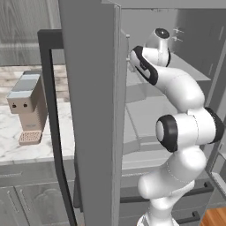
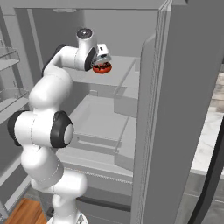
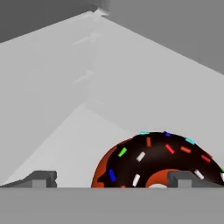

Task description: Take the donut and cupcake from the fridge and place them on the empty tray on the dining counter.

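The fridge [image 2: 183, 109] stands with its doors swung wide, and my arm reaches onto an upper shelf [image 2: 124, 65]. The donut [image 2: 102, 68] lies on that shelf, chocolate icing with coloured sprinkles facing up. My gripper [image 2: 103, 60] hangs right over it, open. In the hand view the donut [image 3: 148, 162] fills the lower right; the right fingertip [image 3: 181, 178] sits at its hole and the left fingertip [image 3: 43, 178] stands apart on bare shelf, so the gripper [image 3: 112, 179] straddles the donut's left half. The cupcake, tray and dining counter are out of view.
The open fridge door [image 1: 88, 110] with its black handle [image 1: 55, 132] stands close on the left of the arm. Beyond it a marble-topped counter [image 1: 13, 145] carries a beige coffee machine [image 1: 27, 106]. Lower shelves [image 2: 100, 118] and drawers [image 2: 100, 151] sit beneath the hand.
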